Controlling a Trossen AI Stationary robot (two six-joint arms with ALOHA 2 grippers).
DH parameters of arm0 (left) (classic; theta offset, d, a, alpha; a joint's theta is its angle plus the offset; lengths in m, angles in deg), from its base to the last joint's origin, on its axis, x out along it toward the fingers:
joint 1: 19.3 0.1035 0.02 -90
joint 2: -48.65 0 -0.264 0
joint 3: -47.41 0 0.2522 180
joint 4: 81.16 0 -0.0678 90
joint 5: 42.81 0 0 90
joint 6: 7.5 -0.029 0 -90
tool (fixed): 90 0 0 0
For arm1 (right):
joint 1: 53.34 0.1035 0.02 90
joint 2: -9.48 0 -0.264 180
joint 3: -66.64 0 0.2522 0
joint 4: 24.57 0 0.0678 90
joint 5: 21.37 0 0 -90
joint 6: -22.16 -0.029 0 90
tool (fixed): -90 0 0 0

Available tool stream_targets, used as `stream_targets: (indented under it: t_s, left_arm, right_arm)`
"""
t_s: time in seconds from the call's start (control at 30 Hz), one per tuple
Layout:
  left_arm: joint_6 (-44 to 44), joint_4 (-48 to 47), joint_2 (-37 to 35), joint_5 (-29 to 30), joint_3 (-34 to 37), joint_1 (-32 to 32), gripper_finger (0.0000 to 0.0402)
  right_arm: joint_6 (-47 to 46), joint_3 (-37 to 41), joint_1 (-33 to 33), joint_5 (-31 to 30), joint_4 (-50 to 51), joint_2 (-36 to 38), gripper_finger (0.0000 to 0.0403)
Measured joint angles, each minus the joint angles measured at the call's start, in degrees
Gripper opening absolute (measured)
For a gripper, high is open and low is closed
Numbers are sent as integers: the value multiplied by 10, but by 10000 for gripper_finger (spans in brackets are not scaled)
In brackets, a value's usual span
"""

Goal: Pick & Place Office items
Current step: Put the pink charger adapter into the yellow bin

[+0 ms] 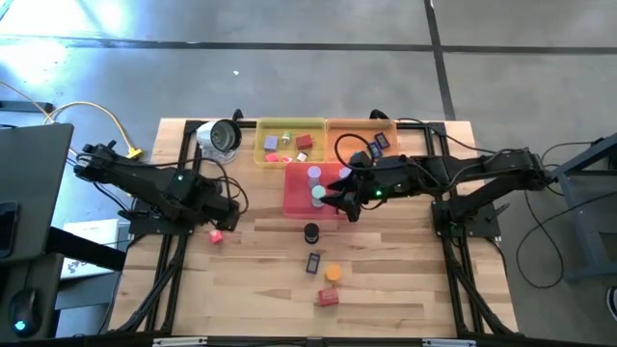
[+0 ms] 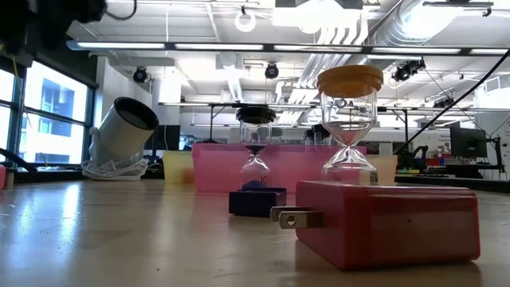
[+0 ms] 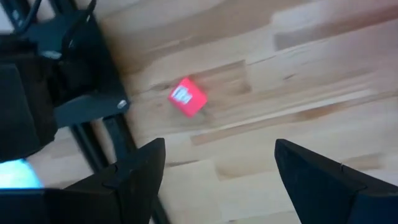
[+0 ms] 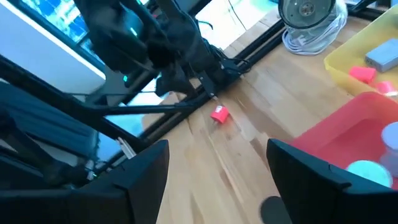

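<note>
My left gripper (image 1: 229, 214) (image 3: 217, 155) hovers open near the table's left side, high above a small red block (image 1: 216, 235) (image 3: 188, 98) that lies flat on the wood. Open as well, my right gripper (image 1: 344, 200) (image 4: 217, 155) sits at the right edge of the pink tray (image 1: 299, 198). A lilac cylinder (image 1: 314, 174) and a teal cylinder (image 1: 318, 194) stand in that tray. On the table stand a black cylinder (image 1: 311, 232) and an orange cylinder (image 1: 333, 273). A dark rectangular piece (image 1: 313, 261) and a red block (image 1: 328, 297) (image 2: 386, 219) lie there too.
Along the far edge sit a yellow tray (image 1: 262, 154) and an orange tray (image 1: 334, 127), each holding small pieces. A round silver-rimmed object (image 1: 220, 138) with a white cord lies left of them. Black frame rails (image 1: 174, 260) run down both table sides. Bare wood shows near the front.
</note>
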Motion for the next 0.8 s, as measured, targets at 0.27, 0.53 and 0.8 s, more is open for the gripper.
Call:
stream_targets:
  t_s: [0.27,0.53,0.8]
  left_arm:
    - [-29,10,0,-62,65,0,294]
    - [42,40,0,-30,86,-6,294]
    - [215,40,0,7,89,-36,294]
  right_arm:
    - [-65,0,26,-26,-6,-7,258]
    - [-50,0,46,-23,-4,-8,258]
    - [50,0,46,24,8,-9,258]
